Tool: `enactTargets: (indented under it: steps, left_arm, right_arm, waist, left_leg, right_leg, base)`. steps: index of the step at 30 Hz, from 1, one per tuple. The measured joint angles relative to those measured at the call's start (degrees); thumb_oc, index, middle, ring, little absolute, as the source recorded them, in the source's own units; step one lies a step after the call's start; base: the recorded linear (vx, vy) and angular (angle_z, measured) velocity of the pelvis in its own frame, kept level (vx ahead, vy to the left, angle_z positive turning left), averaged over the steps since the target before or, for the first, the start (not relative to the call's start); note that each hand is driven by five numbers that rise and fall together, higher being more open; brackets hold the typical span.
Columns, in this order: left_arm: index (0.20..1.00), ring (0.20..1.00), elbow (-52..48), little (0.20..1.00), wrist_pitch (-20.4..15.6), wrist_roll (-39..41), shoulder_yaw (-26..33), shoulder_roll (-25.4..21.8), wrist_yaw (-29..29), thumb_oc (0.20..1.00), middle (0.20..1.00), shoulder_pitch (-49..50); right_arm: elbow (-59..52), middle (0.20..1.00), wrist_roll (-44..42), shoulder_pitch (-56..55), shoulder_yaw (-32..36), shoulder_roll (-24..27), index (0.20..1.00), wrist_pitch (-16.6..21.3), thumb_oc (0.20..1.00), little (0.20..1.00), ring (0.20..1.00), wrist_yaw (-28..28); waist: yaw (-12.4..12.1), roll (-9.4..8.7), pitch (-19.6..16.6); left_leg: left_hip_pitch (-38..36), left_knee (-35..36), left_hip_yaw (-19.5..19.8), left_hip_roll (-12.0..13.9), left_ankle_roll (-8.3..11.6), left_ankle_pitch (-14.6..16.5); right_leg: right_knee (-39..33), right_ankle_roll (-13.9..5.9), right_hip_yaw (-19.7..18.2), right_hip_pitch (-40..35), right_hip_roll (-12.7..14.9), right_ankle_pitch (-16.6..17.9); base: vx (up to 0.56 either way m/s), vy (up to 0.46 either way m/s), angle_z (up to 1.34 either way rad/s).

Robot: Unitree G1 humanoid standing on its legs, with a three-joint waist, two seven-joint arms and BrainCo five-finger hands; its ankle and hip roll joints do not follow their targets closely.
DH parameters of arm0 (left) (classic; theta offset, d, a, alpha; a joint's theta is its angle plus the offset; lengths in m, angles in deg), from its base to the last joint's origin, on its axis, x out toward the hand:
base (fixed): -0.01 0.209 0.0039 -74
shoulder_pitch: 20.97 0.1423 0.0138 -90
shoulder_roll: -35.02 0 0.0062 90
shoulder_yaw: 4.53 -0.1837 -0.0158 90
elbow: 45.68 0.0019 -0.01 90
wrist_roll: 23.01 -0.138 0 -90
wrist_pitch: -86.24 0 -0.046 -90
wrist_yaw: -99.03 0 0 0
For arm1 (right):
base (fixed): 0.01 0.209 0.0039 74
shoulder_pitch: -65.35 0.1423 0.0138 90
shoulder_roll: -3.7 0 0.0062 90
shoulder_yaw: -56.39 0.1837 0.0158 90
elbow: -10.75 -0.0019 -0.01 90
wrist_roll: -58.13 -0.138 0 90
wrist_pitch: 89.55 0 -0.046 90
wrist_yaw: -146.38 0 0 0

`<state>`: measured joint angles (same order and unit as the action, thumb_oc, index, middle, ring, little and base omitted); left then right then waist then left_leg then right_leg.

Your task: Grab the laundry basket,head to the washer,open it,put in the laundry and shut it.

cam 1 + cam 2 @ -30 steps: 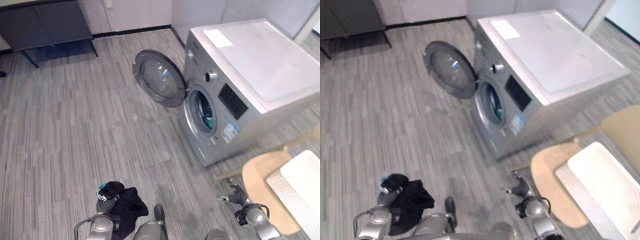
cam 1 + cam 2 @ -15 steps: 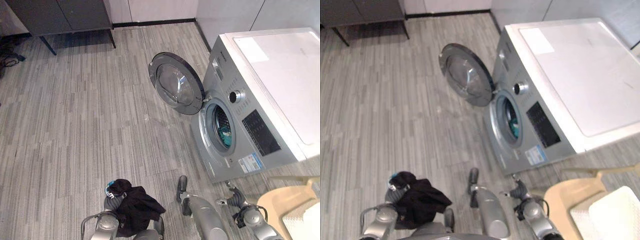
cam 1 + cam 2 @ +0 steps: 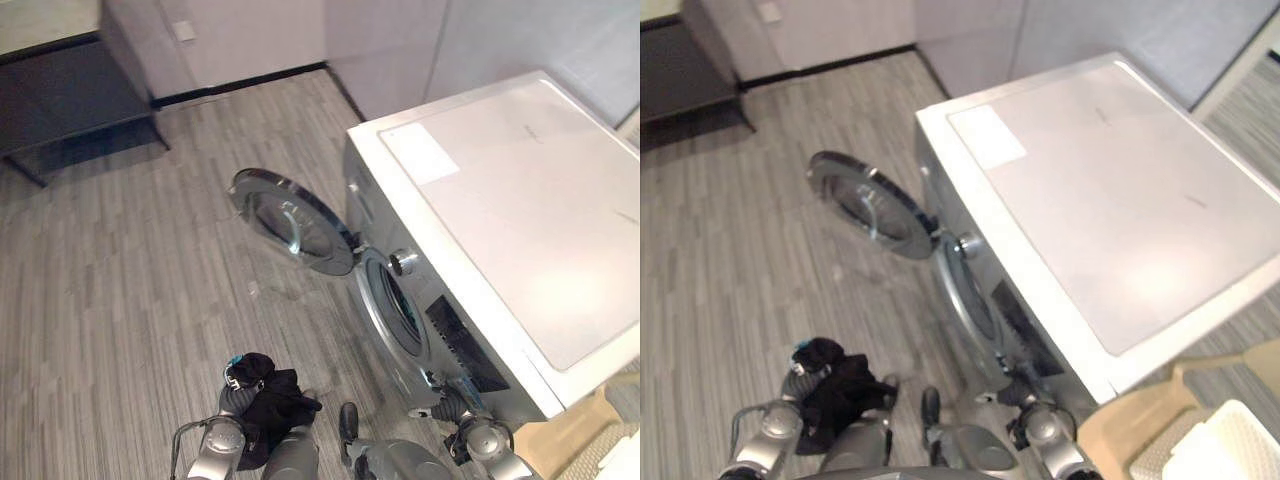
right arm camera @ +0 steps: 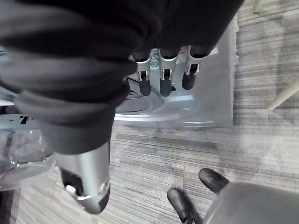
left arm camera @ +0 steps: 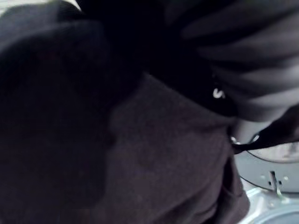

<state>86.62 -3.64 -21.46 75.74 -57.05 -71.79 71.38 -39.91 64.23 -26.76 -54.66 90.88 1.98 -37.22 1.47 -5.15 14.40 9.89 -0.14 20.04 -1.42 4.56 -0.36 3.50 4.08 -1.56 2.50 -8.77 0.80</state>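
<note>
The silver washer [image 3: 500, 210] with a white top stands at the right, its round door [image 3: 295, 222] swung open to the left. The drum opening [image 3: 396, 305] faces me, low and close. A bunched black garment [image 3: 268, 402] hangs from my left hand [image 3: 236, 381] at the bottom left, above the floor. In the left wrist view the dark cloth [image 5: 93, 130] covers the hand. My right hand [image 3: 1028, 398] hovers by the washer's lower front corner. Its fingers [image 4: 161, 77] are straight and hold nothing.
A tan chair [image 3: 1130, 430] carries a white laundry basket [image 3: 1220, 450] at the bottom right, beside the washer. A dark cabinet [image 3: 70, 100] stands against the far left wall. Grey plank floor [image 3: 120, 280] lies open to the left of the door.
The whole view has shifted: the washer now shows closer and more from above, and the chair has slid to the bottom right corner. My left hand still carries the black garment.
</note>
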Motion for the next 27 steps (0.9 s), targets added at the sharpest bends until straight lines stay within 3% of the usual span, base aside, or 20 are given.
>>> enactTargets:
  steps: [3,4,6,7,9,10,12,13,14,15,16,17,18,19,20,21,24,25,26,27]
  left_arm:
    - [0.200,0.200,0.51,0.200,-0.17,-0.01,-1.31,0.08,-0.13,0.200,0.200,-2.13]
    - [0.200,0.200,1.37,0.200,-0.17,-0.04,-1.96,0.10,-0.41,0.200,0.200,-3.17]
    - [0.200,0.200,1.64,0.200,-0.14,-0.04,-2.62,0.12,-0.44,0.200,0.200,-4.11]
    - [0.200,0.200,1.38,0.200,-0.33,-0.04,-2.81,0.05,-0.40,0.200,0.200,-3.52]
    - [0.200,0.200,0.76,0.200,-0.04,-0.01,-3.06,-0.51,-0.19,0.200,0.200,-5.20]
    - [0.200,0.200,-1.14,0.200,-0.61,-0.02,-2.66,-1.58,0.16,0.200,0.200,-4.91]
    - [0.200,0.200,-0.89,0.200,-0.30,0.00,-2.07,-1.68,0.09,0.200,0.200,-7.10]
    - [0.200,0.200,-1.82,0.200,-0.30,0.02,-1.07,-1.91,0.32,0.200,0.200,-6.33]
    - [0.200,0.200,-1.73,0.200,-0.34,0.05,-0.68,-2.72,0.68,0.200,0.200,-5.58]
    - [0.200,0.200,-1.72,0.200,-0.47,0.07,-0.75,-2.75,0.70,0.200,0.200,-5.37]
    - [0.200,0.200,-1.81,0.200,-0.64,0.09,-0.89,-2.67,0.77,0.200,0.200,-5.41]
    - [0.200,0.200,-2.45,0.200,-0.90,0.14,-0.54,-2.49,0.87,0.200,0.200,-5.29]
    - [0.200,0.200,-2.89,0.200,-1.03,0.34,0.05,-2.56,0.95,0.200,0.200,-4.29]
    - [0.200,0.200,-2.97,0.200,-1.10,0.58,0.55,-3.01,0.94,0.200,0.200,-3.60]
    - [0.200,0.200,-3.07,0.200,-0.91,0.63,0.67,-2.82,0.98,0.200,0.200,-2.63]
    - [0.200,0.200,-2.91,0.200,-0.49,0.64,0.56,-1.87,0.91,0.200,0.200,-2.48]
    - [0.200,0.200,-5.52,0.200,-0.54,0.70,0.35,-1.66,0.83,0.200,0.200,-1.89]
    - [0.200,0.200,-8.21,0.200,-0.84,1.56,-0.33,-2.61,1.73,0.200,0.200,-3.17]
    - [0.200,0.200,-8.45,0.200,-1.07,2.56,-1.06,-3.22,2.39,0.200,0.200,-5.02]
    - [0.200,0.200,-8.41,0.200,-1.01,2.96,-1.82,-3.18,2.83,0.200,0.200,-7.05]
  right_arm:
    - [0.88,1.000,0.01,-0.96,0.46,-0.03,1.000,-0.46,1.000,1.000,1.000,0.07]
    - [1.83,1.000,-0.07,-0.93,0.67,0.21,1.000,-1.17,1.000,1.000,1.000,-0.09]
    - [2.29,1.000,-0.10,-0.66,2.03,0.25,1.000,-1.76,1.000,1.000,1.000,-0.25]
    - [2.22,1.000,-0.18,-0.21,2.78,0.95,1.000,-1.86,1.000,1.000,1.000,-0.77]
    - [2.68,1.000,-0.44,1.12,3.08,1.39,1.000,-1.96,1.000,1.000,1.000,-1.93]
    - [2.85,1.000,-0.48,3.73,3.86,1.58,1.000,-1.91,1.000,1.000,1.000,-2.07]
    - [2.45,1.000,-0.46,4.83,5.24,1.57,1.000,-1.66,1.000,1.000,1.000,-2.92]
    - [3.06,1.000,-0.46,6.02,5.01,1.05,1.000,-2.02,1.000,1.000,1.000,-3.36]
    - [1.97,1.000,-0.42,6.40,4.63,0.19,1.000,-1.34,1.000,1.000,1.000,-3.70]
    - [1.72,1.000,-0.41,6.39,4.83,0.00,1.000,-1.11,1.000,1.000,1.000,-3.66]
    - [1.72,1.000,-0.39,6.10,4.99,0.08,1.000,-1.04,1.000,1.000,1.000,-3.66]
    - [1.83,1.000,-0.38,4.95,5.21,0.18,1.000,-1.11,1.000,1.000,1.000,-3.70]
    - [2.35,1.000,-0.38,4.68,5.18,-0.05,1.000,-1.31,1.000,1.000,1.000,-3.65]
    - [2.63,1.000,-0.39,4.51,5.15,-0.54,1.000,-1.57,1.000,1.000,1.000,-3.65]
    - [1.58,1.000,-0.39,4.28,5.29,0.16,1.000,-1.30,1.000,1.000,1.000,-3.72]
    - [2.01,1.000,-0.43,4.60,5.55,1.21,1.000,-1.30,1.000,1.000,1.000,-3.80]
    - [2.22,1.000,-0.57,3.12,6.26,2.12,1.000,-1.24,1.000,1.000,1.000,-4.06]
    - [2.93,1.000,-1.07,4.10,6.61,2.46,1.000,-1.17,1.000,1.000,1.000,-5.02]
    - [3.68,1.000,-1.93,5.58,6.65,2.43,1.000,-1.07,1.000,1.000,1.000,-5.69]
    - [4.87,1.000,-2.43,7.63,6.67,2.77,1.000,-1.18,1.000,1.000,1.000,-6.21]
  waist:
    - [1.21,0.21,-0.05]
    - [2.64,0.31,-0.12]
    - [3.19,0.40,-0.20]
    - [3.03,2.25,-0.19]
    - [3.89,2.16,-0.07]
    - [1.56,1.63,-0.04]
    - [2.94,1.33,0.16]
    - [2.54,1.34,0.22]
    - [1.21,1.65,0.25]
    - [0.18,1.71,0.29]
    - [-0.44,1.57,0.21]
    - [0.09,1.60,0.16]
    - [-0.99,1.16,0.06]
    - [-1.82,-1.03,-0.26]
    - [-2.07,-0.74,-0.04]
    - [-1.45,0.14,0.51]
    - [-0.54,1.11,0.35]
    - [-1.97,-0.36,1.62]
    - [-2.75,-1.16,2.70]
    - [-3.85,-1.03,4.18]
  left_leg:
    - [3.12,-4.45,-1.92,-0.92,-1.42,-0.85]
    - [3.29,-5.03,-4.53,-1.59,-2.76,-1.56]
    - [0.85,-2.67,-7.69,-1.26,-5.58,-3.48]
    - [-1.70,0.12,-10.04,0.98,-5.23,-7.55]
    - [-3.07,0.71,-13.68,1.26,-5.10,-6.33]
    - [-3.17,1.31,-19.95,1.31,-6.42,-5.49]
    - [-3.69,1.28,-24.97,0.33,-7.38,-4.93]
    - [-4.43,1.08,-27.84,0.55,-7.99,-4.41]
    - [-5.72,0.92,-31.83,1.21,-7.01,-2.38]
    - [-6.24,0.82,-32.79,1.01,-6.81,-1.73]
    - [-6.57,0.98,-33.79,0.93,-6.89,-1.48]
    - [-6.57,1.15,-34.30,0.81,-7.23,-0.82]
    - [-6.91,2.31,-36.95,1.44,-5.57,-0.82]
    - [-7.08,1.83,-38.67,0.39,-1.71,1.62]
    - [-5.30,-0.34,-38.28,0.29,-3.39,1.66]
    - [-4.35,-2.03,-37.30,1.15,-5.83,0.50]
    - [-0.92,-3.60,-36.87,2.80,-3.83,-0.28]
    - [4.31,-9.25,-37.24,3.87,-4.20,-0.52]
    - [7.93,-13.63,-34.02,3.52,-5.06,-1.19]
    - [10.56,-16.56,-28.80,3.22,-5.05,-1.31]
  right_leg:
    - [-1.05,0.45,-3.54,-1.81,-0.34,-0.01]
    - [-1.34,0.45,-5.58,-3.07,-0.09,0.00]
    - [-0.51,0.10,-8.75,-3.46,0.45,-0.22]
    - [1.97,-2.61,-10.91,-3.41,-0.66,-2.70]
    - [6.17,-3.97,-11.76,-0.31,0.06,-4.68]
    - [11.17,-5.42,-8.09,4.54,2.79,-6.94]
    - [11.54,-5.89,-1.10,5.96,9.28,-7.50]
    - [12.38,-6.03,5.24,6.43,12.34,-7.73]
    - [13.50,-6.23,13.14,6.38,16.83,-7.71]
    - [15.17,-6.17,17.24,6.48,19.30,-7.76]
    - [16.51,-6.18,18.80,6.48,21.09,-7.77]
    - [19.27,-8.66,17.44,6.60,20.23,-9.32]
    - [20.87,-8.59,17.57,7.23,19.45,-9.59]
    - [19.65,-8.16,19.50,7.53,20.15,-9.84]
    - [17.35,-7.10,21.60,6.76,19.89,-10.57]
    - [15.90,-6.84,21.13,5.92,17.74,-10.70]
    - [13.79,-5.30,14.41,8.42,13.21,-11.35]
    - [17.68,-4.53,13.19,14.10,12.81,-10.86]
    - [19.42,-2.05,12.01,16.77,13.08,-9.95]
    - [20.28,-1.63,11.80,18.71,13.14,-9.80]
  base:
    - [0.19,0.344,-0.81]
    - [0.17,0.449,-0.70]
    - [0.06,0.302,-1.03]
    - [-0.02,0.246,-1.34]
    - [-0.02,0.192,-1.56]
    - [-0.01,0.179,-1.86]
    - [-0.01,0.169,-1.41]
    - [-0.01,0.127,-1.60]
    - [0.01,0.180,-1.71]
    - [0.01,0.160,-1.51]
    - [0.08,0.087,-0.80]
    - [0.06,-0.032,-0.75]
    - [0.06,-0.069,-0.85]
    - [0.01,-0.123,-0.93]
    - [-0.08,-0.088,-0.74]
    - [-0.13,-0.106,-0.30]
    - [-0.27,-0.085,0.05]
    - [-0.38,-0.027,-0.36]
    - [-0.31,0.042,-0.64]
    - [-0.08,0.025,-0.47]
